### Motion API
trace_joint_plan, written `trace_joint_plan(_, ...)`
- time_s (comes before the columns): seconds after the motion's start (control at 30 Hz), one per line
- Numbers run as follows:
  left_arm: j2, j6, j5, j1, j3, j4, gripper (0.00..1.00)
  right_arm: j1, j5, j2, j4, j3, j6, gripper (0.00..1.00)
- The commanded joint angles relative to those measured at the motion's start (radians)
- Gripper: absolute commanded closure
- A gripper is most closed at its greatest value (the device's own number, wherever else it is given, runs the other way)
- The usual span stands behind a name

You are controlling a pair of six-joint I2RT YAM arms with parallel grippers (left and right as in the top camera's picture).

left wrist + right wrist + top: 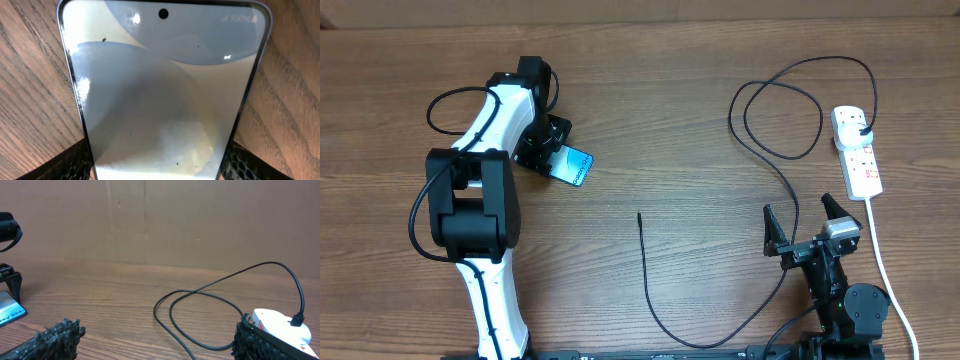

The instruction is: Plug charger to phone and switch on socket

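Observation:
The phone point(574, 166), its screen lit blue, lies at the table's left with my left gripper point(548, 150) shut on its long edges. In the left wrist view the phone point(160, 85) fills the frame, and black fingers point(75, 162) press against both of its sides. The charger's connector tip point(639, 215) lies free mid-table. Its black cable point(665, 325) runs down, back up in a loop point(780, 120), and ends in a plug point(861, 130) seated in the white socket point(860, 165). My right gripper point(800, 214) stands open and empty left of the socket, above the cable point(200, 300).
The socket's white cord point(882, 265) runs down the right side past my right arm. The right wrist view shows the socket point(275, 324) behind the right finger, the phone point(10, 314) far left, and a brown wall point(160, 220) at the table's back.

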Motion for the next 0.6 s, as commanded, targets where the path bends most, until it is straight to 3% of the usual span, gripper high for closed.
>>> trace_joint_plan(0.0,0.025,0.008,0.018,-0.007,-0.02,-0.001,0.96,0.008,0.006,-0.01,0.004,-0.011,0.003,0.0)
trace_joint_plan(0.57,0.016,0.031,0.058,-0.006,0.113,-0.046,0.96,0.008,0.006,-0.01,0.004,-0.011,0.003,0.0)
